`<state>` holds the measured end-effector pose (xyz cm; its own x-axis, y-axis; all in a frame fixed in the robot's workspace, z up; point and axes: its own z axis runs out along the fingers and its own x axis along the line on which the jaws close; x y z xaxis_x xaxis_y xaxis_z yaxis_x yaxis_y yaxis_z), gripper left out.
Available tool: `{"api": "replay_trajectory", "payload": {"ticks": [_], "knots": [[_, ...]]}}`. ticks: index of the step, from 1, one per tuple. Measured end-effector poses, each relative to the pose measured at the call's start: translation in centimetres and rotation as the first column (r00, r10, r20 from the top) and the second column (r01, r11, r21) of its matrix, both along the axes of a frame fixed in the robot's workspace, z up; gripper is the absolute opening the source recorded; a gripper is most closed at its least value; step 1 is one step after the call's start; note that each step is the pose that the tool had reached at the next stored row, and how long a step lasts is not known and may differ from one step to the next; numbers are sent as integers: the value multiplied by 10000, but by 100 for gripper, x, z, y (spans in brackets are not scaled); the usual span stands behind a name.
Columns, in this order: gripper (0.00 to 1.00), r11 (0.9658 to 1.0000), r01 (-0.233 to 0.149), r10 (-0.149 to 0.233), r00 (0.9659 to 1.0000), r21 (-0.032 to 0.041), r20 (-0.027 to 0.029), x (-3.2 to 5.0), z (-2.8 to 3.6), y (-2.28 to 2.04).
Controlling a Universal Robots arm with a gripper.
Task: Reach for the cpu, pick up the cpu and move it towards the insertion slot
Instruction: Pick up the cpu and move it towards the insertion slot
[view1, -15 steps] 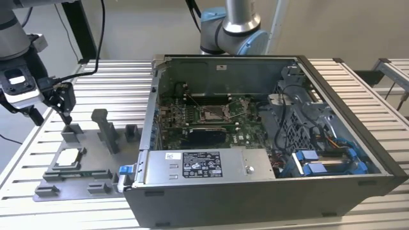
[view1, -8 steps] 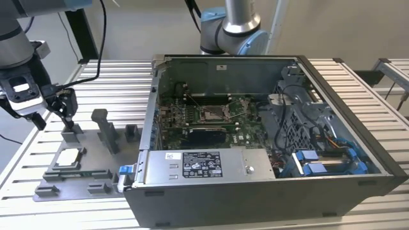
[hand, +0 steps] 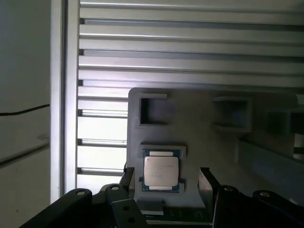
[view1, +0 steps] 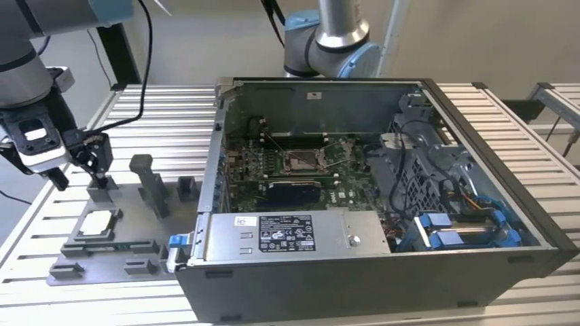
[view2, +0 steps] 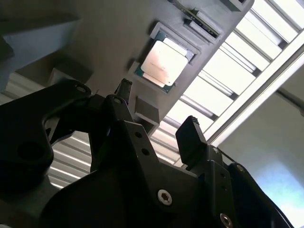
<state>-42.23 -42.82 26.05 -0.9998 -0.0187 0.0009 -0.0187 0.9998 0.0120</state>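
At near left we see the small silvery square cpu (hand: pixel 161 173) lying in a recess of a grey plastic tray (view1: pixel 136 231); the black gripper (view1: pixel 91 163) hovers above, fingers (hand: pixel 206 183) spread and empty; farther right sits the silver-framed insertion slot (view1: pixel 303 159).

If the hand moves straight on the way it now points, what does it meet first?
Probably the cpu, lying in the grey tray between the hand's open fingers; how far off is unclear.

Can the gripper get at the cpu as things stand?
Probably yes: the cpu lies uncovered in a recess of the tray, and the open gripper hangs over that tray, nothing between them.
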Motion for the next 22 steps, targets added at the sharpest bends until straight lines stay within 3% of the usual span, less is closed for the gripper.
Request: {"api": "replay_trajectory", "payload": {"ticks": [8, 17, 22], "knots": [[100, 10000, 36, -36, 10000, -1, -2, 3, -123, -44], [100, 10000, 98, -98, 10000, -1, -2, 6, -247, -135], [100, 9999, 106, -106, 9999, 0, -1, 5, -326, -144]]}}
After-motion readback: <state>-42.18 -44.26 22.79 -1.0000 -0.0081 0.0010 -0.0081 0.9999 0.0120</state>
